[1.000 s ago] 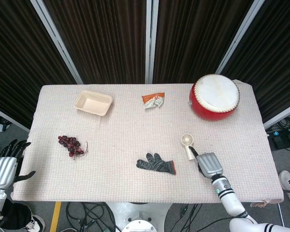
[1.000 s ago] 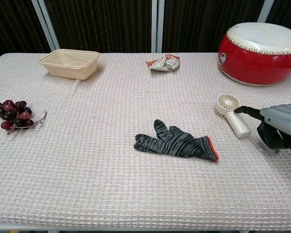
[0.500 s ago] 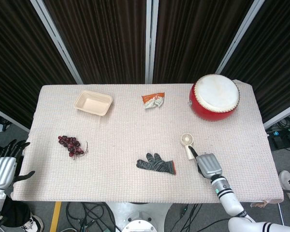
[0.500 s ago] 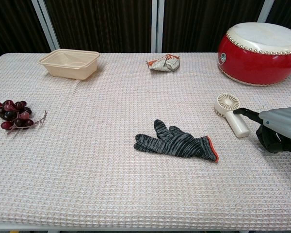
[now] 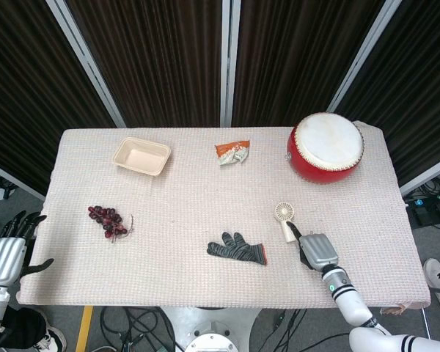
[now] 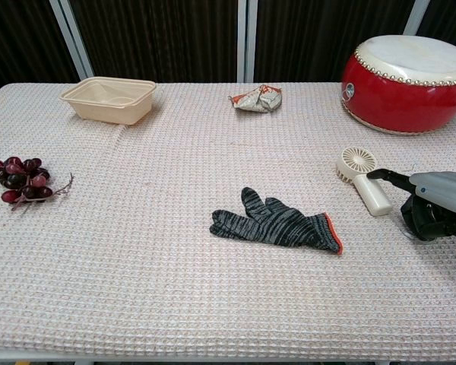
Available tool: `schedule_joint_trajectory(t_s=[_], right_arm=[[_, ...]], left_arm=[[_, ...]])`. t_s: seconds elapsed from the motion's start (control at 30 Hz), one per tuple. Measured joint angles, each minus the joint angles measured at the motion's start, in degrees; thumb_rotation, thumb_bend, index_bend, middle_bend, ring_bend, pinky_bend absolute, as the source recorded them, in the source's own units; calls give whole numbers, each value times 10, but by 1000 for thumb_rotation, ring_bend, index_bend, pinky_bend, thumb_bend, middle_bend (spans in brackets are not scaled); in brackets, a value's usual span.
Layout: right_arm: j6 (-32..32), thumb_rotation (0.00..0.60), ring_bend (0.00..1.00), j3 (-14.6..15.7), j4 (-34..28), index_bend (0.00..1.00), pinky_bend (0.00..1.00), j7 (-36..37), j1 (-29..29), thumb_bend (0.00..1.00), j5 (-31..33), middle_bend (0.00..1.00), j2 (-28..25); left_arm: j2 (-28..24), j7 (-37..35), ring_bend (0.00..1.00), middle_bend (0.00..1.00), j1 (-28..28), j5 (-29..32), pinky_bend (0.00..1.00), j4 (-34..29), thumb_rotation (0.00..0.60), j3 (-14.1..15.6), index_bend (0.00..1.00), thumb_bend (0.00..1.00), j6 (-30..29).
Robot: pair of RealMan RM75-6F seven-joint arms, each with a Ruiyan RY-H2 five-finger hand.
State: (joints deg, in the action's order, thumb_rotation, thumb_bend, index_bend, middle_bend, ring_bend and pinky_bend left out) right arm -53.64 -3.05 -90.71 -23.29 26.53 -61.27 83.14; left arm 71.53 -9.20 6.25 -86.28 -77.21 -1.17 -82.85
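My right hand (image 5: 317,251) rests on the table near the front right, fingers curled under the palm with nothing in them; in the chest view the right hand (image 6: 436,204) points its thumb at the handle of a small white hand fan (image 6: 363,176). The fan (image 5: 284,218) lies just beyond the thumb, and I cannot tell whether they touch. A grey striped glove (image 5: 237,249) with an orange cuff lies flat to the left of that hand. My left hand (image 5: 7,257) hangs off the table's left edge, fingers spread and empty; a bunch of dark grapes (image 5: 108,221) is the nearest thing to it.
A red drum (image 5: 325,147) stands at the back right. A crumpled snack packet (image 5: 232,152) lies at the back middle, and a beige tray (image 5: 141,156) sits at the back left. The table's cloth (image 5: 183,213) is bare between the grapes and the glove.
The right hand has shifted very slightly toward the front edge, its fingers still curled. The left hand and all the objects stay where they were.
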Motion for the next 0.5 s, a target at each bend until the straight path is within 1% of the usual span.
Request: schedule_joint_trajectory(t_s=[0.17,0.27,0.37,0.5], right_arm=[[-47,600,644,-5,-29,0,616,15,-10,1000,-41,696,-28],[-90,600,644,-5,-47,0,616,28,-25,1000,-74,696,-50],[-138,600,644,0,-61,0,616,45,-47,1000,-110,696,-76],[-211,600,644,15,-67,0,616,77,-90,1000,-159,696,-109]], left_arm=[[-3,5,8,109,0,-4,146,-9,600,0,155,0,-4],[-5,10,8,109,0,-7,146,-15,600,1,155,0,-7],[-7,15,8,109,-1,-8,146,-21,600,2,155,0,-8],[-8,23,8,109,-1,-11,146,-30,600,3,155,0,-9]])
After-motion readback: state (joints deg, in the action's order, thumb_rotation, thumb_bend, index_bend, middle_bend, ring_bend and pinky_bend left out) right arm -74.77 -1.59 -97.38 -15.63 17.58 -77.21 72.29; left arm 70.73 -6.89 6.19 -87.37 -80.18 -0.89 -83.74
